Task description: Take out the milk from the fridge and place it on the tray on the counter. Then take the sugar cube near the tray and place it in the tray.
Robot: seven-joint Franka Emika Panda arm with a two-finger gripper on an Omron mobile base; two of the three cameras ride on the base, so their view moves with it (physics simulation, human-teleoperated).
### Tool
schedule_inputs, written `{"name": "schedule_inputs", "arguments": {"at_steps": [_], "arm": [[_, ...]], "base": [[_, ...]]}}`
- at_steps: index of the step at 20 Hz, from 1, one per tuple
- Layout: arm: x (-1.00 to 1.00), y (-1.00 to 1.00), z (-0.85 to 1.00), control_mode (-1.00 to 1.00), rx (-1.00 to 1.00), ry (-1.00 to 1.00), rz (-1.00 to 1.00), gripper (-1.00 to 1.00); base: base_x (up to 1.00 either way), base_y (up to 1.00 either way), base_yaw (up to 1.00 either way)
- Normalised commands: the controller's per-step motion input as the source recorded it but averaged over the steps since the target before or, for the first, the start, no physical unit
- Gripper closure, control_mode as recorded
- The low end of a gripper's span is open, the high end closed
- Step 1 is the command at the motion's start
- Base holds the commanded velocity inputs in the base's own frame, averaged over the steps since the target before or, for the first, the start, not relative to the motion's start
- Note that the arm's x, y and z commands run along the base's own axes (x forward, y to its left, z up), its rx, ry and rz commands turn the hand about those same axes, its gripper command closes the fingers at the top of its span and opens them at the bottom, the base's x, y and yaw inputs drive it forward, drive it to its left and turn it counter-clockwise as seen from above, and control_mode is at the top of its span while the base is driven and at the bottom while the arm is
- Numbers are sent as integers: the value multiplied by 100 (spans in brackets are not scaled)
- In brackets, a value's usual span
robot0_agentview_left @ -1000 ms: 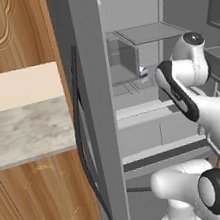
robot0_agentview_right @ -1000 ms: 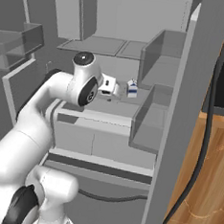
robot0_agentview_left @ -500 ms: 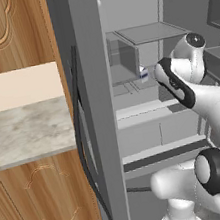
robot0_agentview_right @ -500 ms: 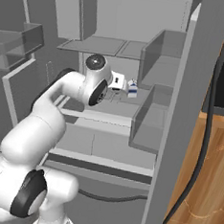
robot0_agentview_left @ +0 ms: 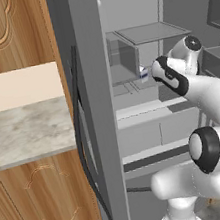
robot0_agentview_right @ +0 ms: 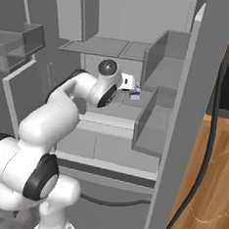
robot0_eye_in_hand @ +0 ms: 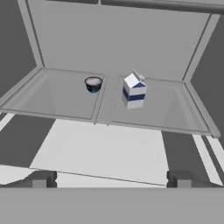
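The arm hides part of the milk (robot0_agentview_right: 135, 92) in the right base view, while the gripper (robot0_eye_in_hand: 110, 178) gapes wide, holding nothing.

Arm pushed further into the fridge (robot0_agentview_right: 166, 52), gripper (robot0_agentview_right: 130, 83) now closer to the milk (robot0_eye_in_hand: 134, 90); elbow swung higher.

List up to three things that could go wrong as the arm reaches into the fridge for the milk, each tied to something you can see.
1. A small dark cup stands on the shelf beside the milk; the open gripper could knock it if it drifts that way.
2. The milk is small and light-looking, and the gripper is still short of it; a finger could tip it over.
3. The fridge has shelves and bins close around the arm, so the elbow may hit them.
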Motion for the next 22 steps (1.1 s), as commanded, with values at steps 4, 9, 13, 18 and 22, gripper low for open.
{"name": "schedule_inputs", "arguments": {"at_steps": [4,9,13,18,22], "arm": [[47,-14,-13,-100,0,0,7,-100],[42,-10,-16,-100,0,-4,5,-100],[37,-10,-14,-100,0,-9,3,-100],[38,-9,-10,-100,0,-2,4,-100],[44,-2,-21,-100,0,0,4,-100]], "base": [[0,0,0],[0,0,0],[0,0,0],[0,0,0],[0,0,0]]}}
